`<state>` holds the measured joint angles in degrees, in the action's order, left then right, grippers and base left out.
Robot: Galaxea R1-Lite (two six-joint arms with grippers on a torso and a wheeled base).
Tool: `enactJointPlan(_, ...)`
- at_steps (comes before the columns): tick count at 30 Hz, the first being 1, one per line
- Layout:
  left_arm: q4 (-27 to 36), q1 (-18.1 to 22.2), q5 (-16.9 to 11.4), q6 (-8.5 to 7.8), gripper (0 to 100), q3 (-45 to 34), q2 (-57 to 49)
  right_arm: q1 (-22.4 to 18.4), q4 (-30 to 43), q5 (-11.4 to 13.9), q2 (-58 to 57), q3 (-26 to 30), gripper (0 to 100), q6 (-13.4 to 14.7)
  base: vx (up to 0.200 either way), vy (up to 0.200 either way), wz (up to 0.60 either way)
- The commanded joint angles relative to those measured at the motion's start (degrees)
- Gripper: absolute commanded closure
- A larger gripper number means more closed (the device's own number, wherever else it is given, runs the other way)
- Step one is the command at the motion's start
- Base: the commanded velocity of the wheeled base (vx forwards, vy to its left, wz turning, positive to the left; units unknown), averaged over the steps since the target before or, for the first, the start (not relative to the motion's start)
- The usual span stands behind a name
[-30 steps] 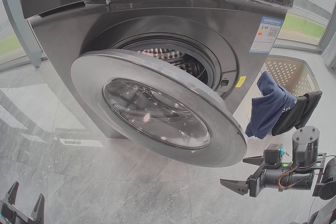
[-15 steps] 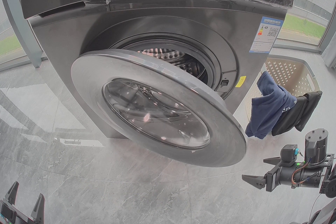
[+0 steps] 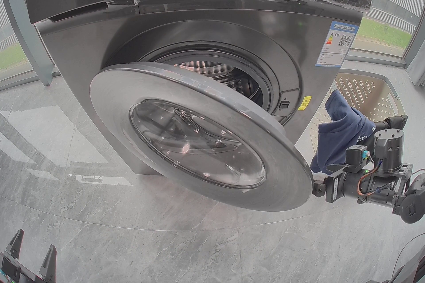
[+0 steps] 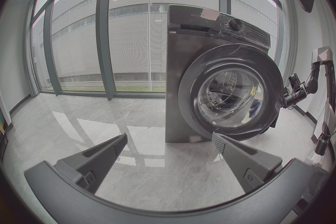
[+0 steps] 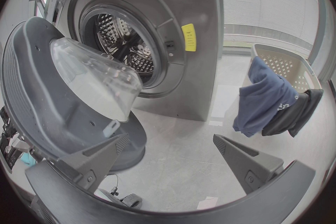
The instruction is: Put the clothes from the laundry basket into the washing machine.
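The grey washing machine (image 3: 199,23) stands with its round door (image 3: 199,138) swung open, and the metal drum (image 3: 221,74) shows behind it. To its right a beige laundry basket (image 3: 369,89) carries a blue garment (image 3: 341,133) and a black garment (image 3: 396,122) over its front rim. My right gripper (image 3: 319,180) hangs open and empty just below the blue garment, its tips at the door's outer edge. In the right wrist view the right gripper (image 5: 169,139) faces the floor between door and basket (image 5: 304,67). My left gripper (image 3: 34,242) is low at the near left, open and empty.
The open door juts far out over the glossy grey tile floor (image 3: 110,217). A glass wall with grey window frames (image 4: 105,42) stands behind the washing machine. The space between the door's edge and the basket is narrow.
The right arm swung out to the right, then reached forward toward the basket. It now covers most of the black garment. The left arm and the clothes are unmoved.
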<state>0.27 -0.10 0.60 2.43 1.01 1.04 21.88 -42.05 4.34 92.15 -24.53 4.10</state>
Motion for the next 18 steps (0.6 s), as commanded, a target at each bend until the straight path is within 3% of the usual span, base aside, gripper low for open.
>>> enactJointPlan(1, 0.0, 0.0, 0.0, 0.04, 0, -0.8, -0.4, 3.6, -0.1, 0.1, 2.2, -0.3, 0, 0.4, 0.000, 0.000, 0.00)
enactJointPlan(11, 0.0, 0.0, 0.0, 0.04, 0, -0.8, -0.4, 12.7, -1.4, -0.1, -2.6, 7.7, 0, 1.3, 0.000, 0.000, 0.00)
enactJointPlan(16, 0.0, 0.0, 0.0, 0.04, 0, -0.8, -0.3, 12.4, -1.5, -1.4, -2.4, 6.7, 0, 1.7, 0.000, 0.000, 0.00)
enactJointPlan(18, 0.0, 0.0, 0.0, 0.04, 0, -0.8, -0.4, 11.3, -1.1, -2.2, -1.4, 4.8, 0, 2.3, -0.200, 0.000, 0.00)
